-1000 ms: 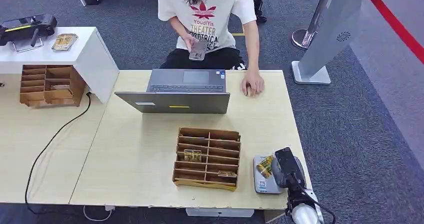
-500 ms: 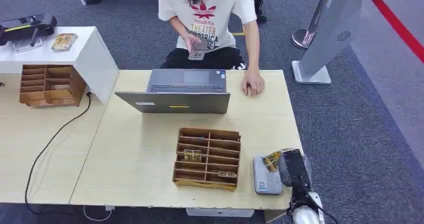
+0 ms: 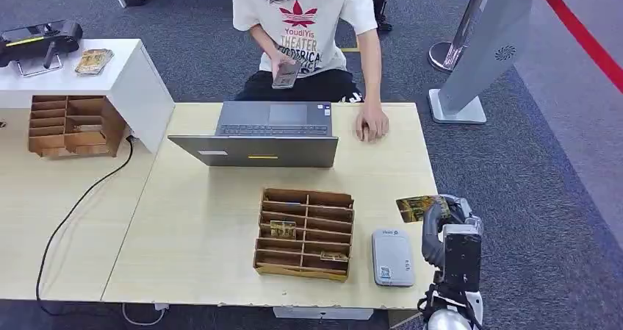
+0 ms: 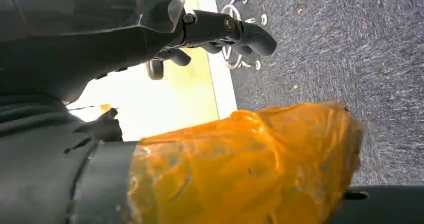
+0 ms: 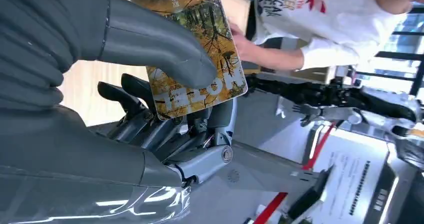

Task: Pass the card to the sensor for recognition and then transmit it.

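Right hand [image 3: 449,220] at the near right edge of the table [image 3: 198,227], holding the card [image 3: 421,207] above the table edge, just far of the grey sensor [image 3: 392,256] and clear of it. In the right wrist view the thick grey thumb presses on the card [image 5: 195,49] face while the darker fingers [image 5: 135,104] back it from behind; card pinched flat between them.

Card: thin rectangle with rounded corners, printed with yellow-orange autumn foliage and dark branches, pale block lettering across one end, small white text at the other. Lettering not fully readable.

Sensor lies flat on the table, just right of the brown compartment box [image 3: 305,233], which holds two similar cards in its slots.

Left hand [image 4: 220,34] in the left wrist view: dark fingers stretched out over the floor and a table edge, nothing visibly in them; the hand is open.

A person [image 3: 305,29] sits at the far side behind the laptop [image 3: 264,135], phone in one hand, other hand on the table
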Robot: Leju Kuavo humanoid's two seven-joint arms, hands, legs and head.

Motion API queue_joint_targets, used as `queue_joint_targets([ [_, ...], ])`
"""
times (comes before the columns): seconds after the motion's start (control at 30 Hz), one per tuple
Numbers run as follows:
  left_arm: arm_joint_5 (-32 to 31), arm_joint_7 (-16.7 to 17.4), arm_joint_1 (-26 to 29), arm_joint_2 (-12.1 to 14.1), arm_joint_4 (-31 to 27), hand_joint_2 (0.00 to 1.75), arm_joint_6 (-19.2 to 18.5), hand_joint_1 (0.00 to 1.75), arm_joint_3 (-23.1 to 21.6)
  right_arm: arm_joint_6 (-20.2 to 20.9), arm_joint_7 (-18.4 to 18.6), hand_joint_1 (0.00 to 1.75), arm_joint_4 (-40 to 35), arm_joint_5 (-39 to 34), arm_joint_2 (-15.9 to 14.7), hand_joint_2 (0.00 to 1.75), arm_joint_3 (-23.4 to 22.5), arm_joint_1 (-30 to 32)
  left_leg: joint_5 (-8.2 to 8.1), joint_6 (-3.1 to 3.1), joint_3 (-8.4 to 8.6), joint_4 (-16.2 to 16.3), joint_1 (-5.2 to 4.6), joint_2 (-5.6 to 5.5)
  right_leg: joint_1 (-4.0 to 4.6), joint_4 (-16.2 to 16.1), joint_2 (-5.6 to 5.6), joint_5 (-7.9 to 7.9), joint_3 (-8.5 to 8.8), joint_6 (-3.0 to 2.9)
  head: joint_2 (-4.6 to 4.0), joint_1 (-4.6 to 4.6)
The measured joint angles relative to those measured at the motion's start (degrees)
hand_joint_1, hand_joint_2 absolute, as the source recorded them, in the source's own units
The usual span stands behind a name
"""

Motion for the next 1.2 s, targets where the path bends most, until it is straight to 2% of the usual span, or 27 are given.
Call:
queue_joint_targets([
  [0.17,-0.26,-0.17,-0.01,-0.07,0.02,0.0,-0.15,0.0,0.0,1.82,-2.69,1.75,-2.35,1.88,0.04,1.75,2.3,0.01,0.0,0.0,0.0,0.0,0.0,0.0,0.0,0.0,0.0,0.0,0.0,0.0,0.0,0.0],
  [0.33,-0.66,-0.66,-0.04,-0.04,0.0,0.0,-0.57,0.0,0.0,3.19,-3.63,1.75,-3.85,5.86,-0.09,1.75,6.32,-1.03,0.0,0.0,0.0,0.0,0.02,0.0,0.0,0.0,0.0,0.0,0.0,0.0,0.0,0.0],
  [0.53,-1.99,-0.76,-0.1,0.28,0.0,0.0,-1.49,0.0,-0.02,2.86,-3.52,1.75,-4.05,12.75,-0.77,1.75,10.96,-5.03,0.01,0.0,0.0,0.0,0.01,0.04,0.01,0.01,0.02,0.0,0.0,-0.01,0.0,0.0],
  [0.87,-5.75,-1.31,-0.39,1.81,0.0,0.0,-3.78,0.0,-2.23,-0.11,1.98,1.75,0.03,27.38,-1.7,1.75,16.09,-17.96,0.04,-0.02,0.01,0.0,0.01,0.03,0.01,0.02,0.03,0.02,0.0,-0.02,0.0,0.0],
  [1.1,-6.69,-1.77,-0.57,3.0,0.0,0.0,-5.0,0.0,-5.31,-1.09,6.51,1.75,8.81,37.2,-2.06,1.75,16.88,-28.3,0.06,-0.03,0.0,0.01,0.02,0.0,0.01,0.04,0.01,0.03,0.0,-0.02,0.0,0.02],
  [1.2,-6.71,-1.88,-0.63,3.52,0.0,0.0,-5.51,0.0,-7.09,-1.33,9.77,1.75,15.18,41.34,-2.32,1.75,16.81,-32.93,0.06,-0.04,0.01,0.01,0.01,0.03,0.01,0.05,0.03,0.03,-0.01,-0.03,0.0,0.0],
])
